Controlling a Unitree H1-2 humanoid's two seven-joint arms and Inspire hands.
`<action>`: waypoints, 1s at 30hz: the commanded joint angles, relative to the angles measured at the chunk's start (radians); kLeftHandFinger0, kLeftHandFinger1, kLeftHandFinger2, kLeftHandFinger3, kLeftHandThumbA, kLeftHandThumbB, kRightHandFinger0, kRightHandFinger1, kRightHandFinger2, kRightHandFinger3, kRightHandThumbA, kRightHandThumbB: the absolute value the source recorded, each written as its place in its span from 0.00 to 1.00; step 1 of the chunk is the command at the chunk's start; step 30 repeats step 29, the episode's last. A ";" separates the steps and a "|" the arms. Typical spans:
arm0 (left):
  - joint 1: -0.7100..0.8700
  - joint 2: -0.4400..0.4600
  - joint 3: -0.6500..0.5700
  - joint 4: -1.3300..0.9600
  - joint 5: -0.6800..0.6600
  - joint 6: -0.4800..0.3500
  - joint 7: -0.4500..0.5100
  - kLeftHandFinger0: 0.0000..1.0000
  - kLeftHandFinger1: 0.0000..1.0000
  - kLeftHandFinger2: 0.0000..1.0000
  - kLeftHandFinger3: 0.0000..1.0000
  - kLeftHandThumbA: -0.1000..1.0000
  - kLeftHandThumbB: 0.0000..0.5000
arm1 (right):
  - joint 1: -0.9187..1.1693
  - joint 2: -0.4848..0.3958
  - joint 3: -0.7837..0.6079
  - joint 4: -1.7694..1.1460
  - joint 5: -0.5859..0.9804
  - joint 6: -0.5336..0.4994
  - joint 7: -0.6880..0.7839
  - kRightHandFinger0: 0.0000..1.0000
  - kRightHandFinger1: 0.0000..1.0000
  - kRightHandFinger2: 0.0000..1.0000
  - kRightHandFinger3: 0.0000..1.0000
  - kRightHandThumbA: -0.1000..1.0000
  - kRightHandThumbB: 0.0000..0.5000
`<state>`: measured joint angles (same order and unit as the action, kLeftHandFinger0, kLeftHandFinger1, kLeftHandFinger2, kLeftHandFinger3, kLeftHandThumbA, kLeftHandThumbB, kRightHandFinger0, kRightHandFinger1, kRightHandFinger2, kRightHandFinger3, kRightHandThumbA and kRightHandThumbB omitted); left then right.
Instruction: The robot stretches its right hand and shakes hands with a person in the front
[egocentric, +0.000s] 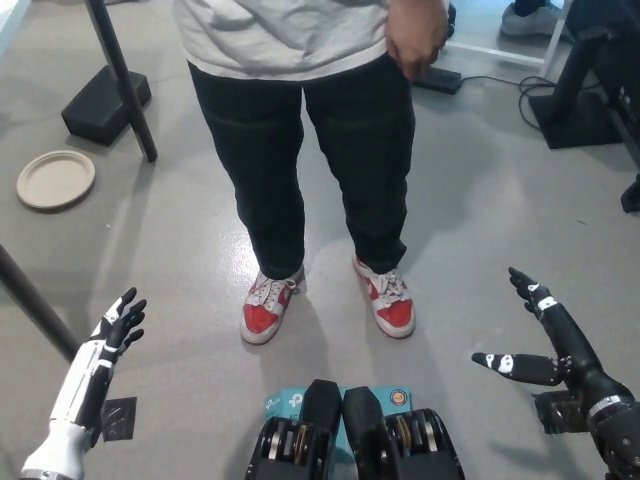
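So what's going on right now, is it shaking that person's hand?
No. Right hand open, low, touching nothing. Left hand open, resting low. Person's hand at their waist. Nothing between.

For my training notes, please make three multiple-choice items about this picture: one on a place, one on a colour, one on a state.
1. Where does the round plate lie?
A. on the floor at upper left
B. beside the right hand
C. between the shoes

2. What colours are the person's shoes?
A. blue and black
B. red and white
C. all green

3. How is the right hand?
A. shut on the person's hand
B. open, holding nothing
C. shut on the plate

Answers: 1 A, near the dark pole; 2 B, red toes, white laces; 3 B, fingers apart, low at the right.
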<state>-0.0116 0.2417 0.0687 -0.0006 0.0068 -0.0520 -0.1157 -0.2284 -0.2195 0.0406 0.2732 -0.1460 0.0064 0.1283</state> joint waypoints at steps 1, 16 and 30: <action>-0.006 0.015 0.007 -0.023 -0.018 -0.027 -0.010 1.00 1.00 1.00 1.00 1.00 0.33 | 0.005 0.019 -0.031 -0.011 0.066 -0.106 -0.012 1.00 1.00 1.00 1.00 1.00 0.44; 0.024 0.011 0.012 -0.027 -0.017 -0.035 -0.005 1.00 1.00 1.00 1.00 1.00 0.32 | 0.082 0.099 -0.090 -0.124 0.249 -0.157 0.055 1.00 1.00 1.00 1.00 1.00 0.45; 0.028 0.008 0.014 -0.033 -0.019 -0.035 -0.004 1.00 1.00 1.00 1.00 1.00 0.28 | 0.082 0.088 -0.069 -0.118 0.232 -0.148 0.058 1.00 1.00 1.00 1.00 1.00 0.50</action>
